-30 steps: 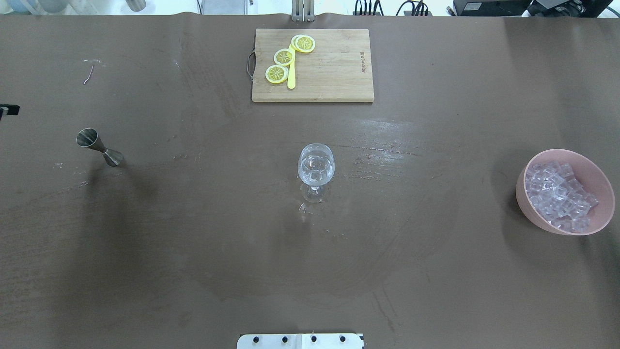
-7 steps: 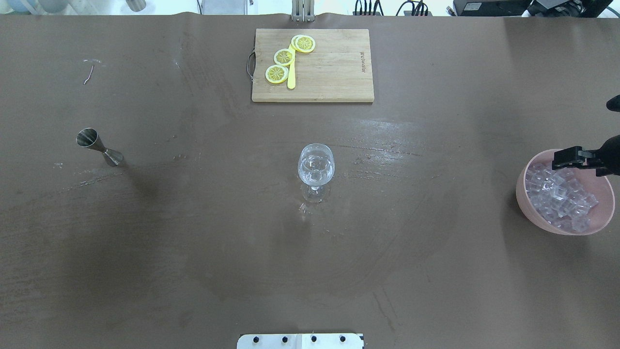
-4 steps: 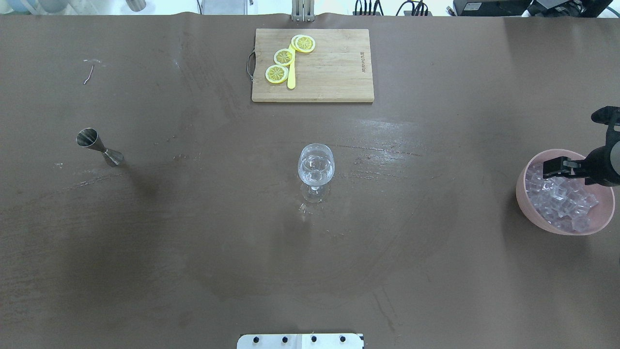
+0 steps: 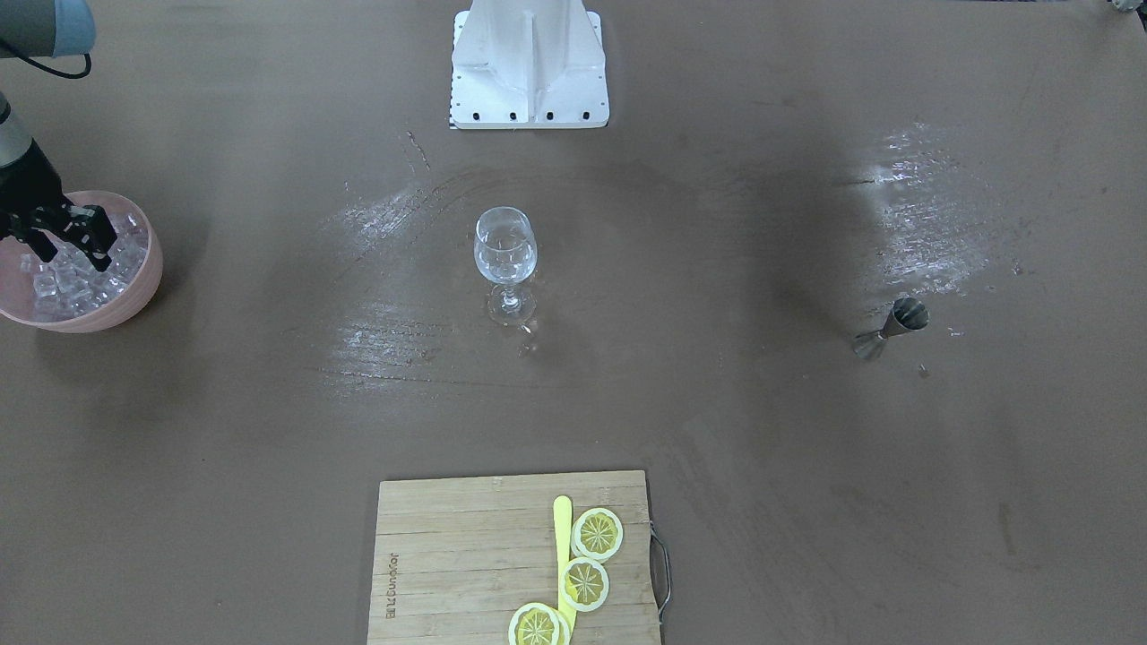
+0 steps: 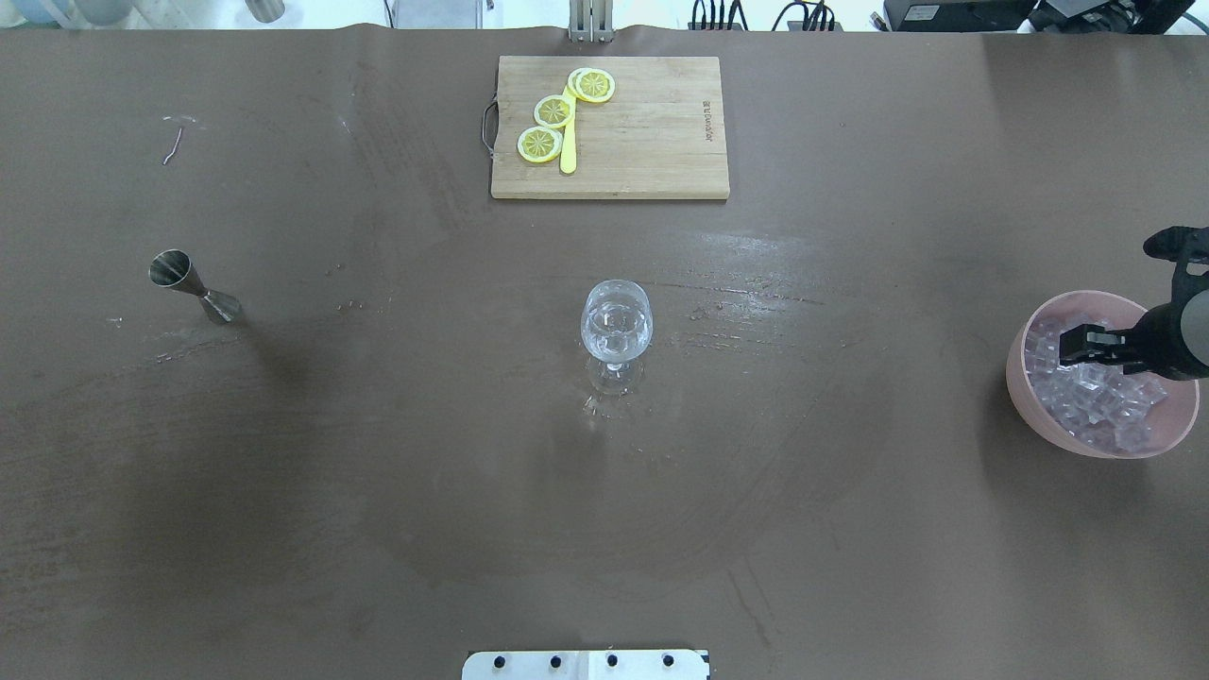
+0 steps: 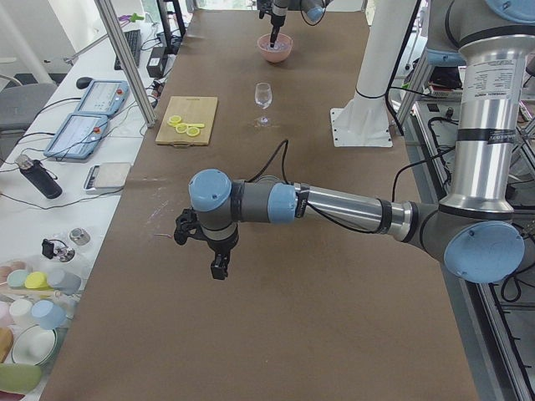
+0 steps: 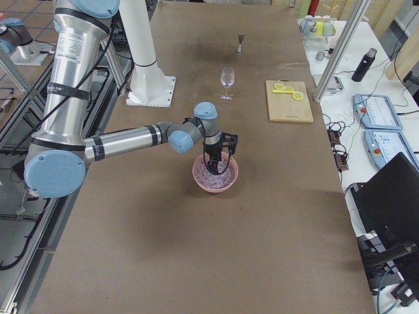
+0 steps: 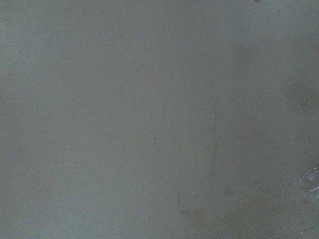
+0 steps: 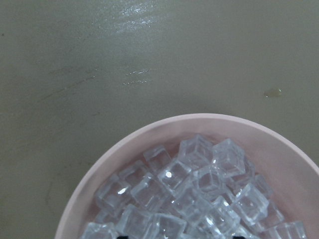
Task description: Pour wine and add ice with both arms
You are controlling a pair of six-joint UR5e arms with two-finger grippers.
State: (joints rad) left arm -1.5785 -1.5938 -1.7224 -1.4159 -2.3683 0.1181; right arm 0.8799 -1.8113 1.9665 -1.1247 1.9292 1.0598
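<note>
A clear wine glass (image 5: 616, 321) stands upright mid-table, also in the front view (image 4: 506, 246). A pink bowl (image 5: 1015, 364) at the table's right end holds many clear ice cubes (image 5: 1086, 397). My right gripper (image 5: 1072, 346) is open, its fingers (image 4: 94, 235) spread and held just above the ice (image 4: 81, 282). The right wrist view shows the bowl's rim (image 9: 199, 119) and ice (image 9: 199, 174) close below. My left gripper (image 6: 219, 267) hangs over bare table beyond the left end. It shows only in the exterior left view, so I cannot tell its state.
A steel jigger (image 5: 194, 286) stands on the left side of the table. A wooden cutting board (image 5: 652, 142) with lemon slices (image 5: 553, 111) and a yellow knife lies at the far edge. The white robot base (image 4: 529, 63) is on the near side.
My right gripper came in from the right edge and moved over the bowl, then down toward the ice. The left gripper's tip left the overhead view.
</note>
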